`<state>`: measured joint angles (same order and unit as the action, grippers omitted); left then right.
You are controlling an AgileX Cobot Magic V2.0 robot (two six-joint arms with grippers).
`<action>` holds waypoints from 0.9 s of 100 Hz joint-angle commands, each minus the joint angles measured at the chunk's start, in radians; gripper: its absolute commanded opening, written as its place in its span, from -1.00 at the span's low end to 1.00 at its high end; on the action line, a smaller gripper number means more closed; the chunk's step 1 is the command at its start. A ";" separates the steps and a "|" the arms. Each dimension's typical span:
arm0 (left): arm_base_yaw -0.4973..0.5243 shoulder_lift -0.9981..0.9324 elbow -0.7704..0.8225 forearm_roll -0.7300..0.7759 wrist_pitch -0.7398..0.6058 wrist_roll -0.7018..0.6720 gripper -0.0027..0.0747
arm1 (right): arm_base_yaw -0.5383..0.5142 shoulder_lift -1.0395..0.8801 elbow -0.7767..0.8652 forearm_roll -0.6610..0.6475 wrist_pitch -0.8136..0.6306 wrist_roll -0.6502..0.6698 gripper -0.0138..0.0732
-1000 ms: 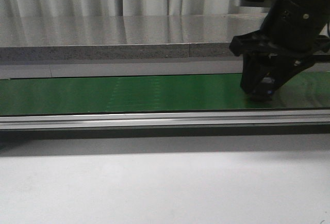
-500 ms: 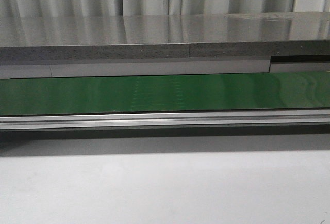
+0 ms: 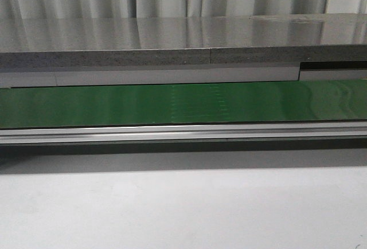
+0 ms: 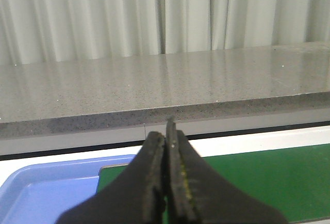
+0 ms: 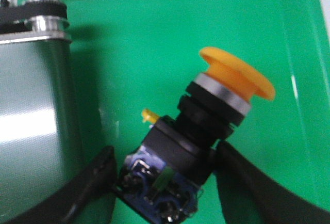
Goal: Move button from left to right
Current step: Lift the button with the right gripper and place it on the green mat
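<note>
The button (image 5: 206, 126), with a yellow-orange mushroom cap on a black body and a blue base, shows only in the right wrist view. It is tilted between the fingers of my right gripper (image 5: 165, 154), which is shut on its body, over a green tray (image 5: 144, 38). My left gripper (image 4: 166, 131) is shut and empty, its jaws pressed together above the edge of a blue tray (image 4: 46, 188) and the green belt (image 4: 268, 177). Neither gripper nor the button shows in the front view.
The green conveyor belt (image 3: 114, 102) runs across the front view behind a metal rail (image 3: 183, 133), with a grey counter (image 3: 172, 37) behind it and a white tabletop (image 3: 183, 209) in front. The belt's end roller (image 5: 44, 20) stands beside the green tray.
The right arm, at the belt's right end earlier, has left the front view. Faint marks on the belt have shifted to the right.
</note>
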<state>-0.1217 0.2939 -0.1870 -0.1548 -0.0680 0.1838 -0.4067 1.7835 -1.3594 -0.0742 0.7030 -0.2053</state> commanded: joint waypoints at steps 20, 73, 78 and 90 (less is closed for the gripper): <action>-0.004 0.004 -0.028 -0.003 -0.075 -0.007 -0.98 | -0.005 0.064 -0.035 -0.017 0.013 -0.015 -0.21; -0.004 0.004 -0.028 -0.003 -0.075 -0.007 -0.98 | -0.005 0.081 -0.035 0.038 0.001 -0.015 0.25; -0.004 0.004 -0.028 -0.003 -0.075 -0.007 -0.98 | -0.005 0.081 -0.035 0.038 -0.004 -0.015 0.33; -0.004 0.004 -0.028 -0.003 -0.075 -0.007 -0.98 | -0.005 0.081 -0.035 0.038 -0.011 -0.015 0.43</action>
<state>-0.1217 0.2939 -0.1870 -0.1548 -0.0680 0.1838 -0.4067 1.9125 -1.3594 -0.0377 0.7293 -0.2095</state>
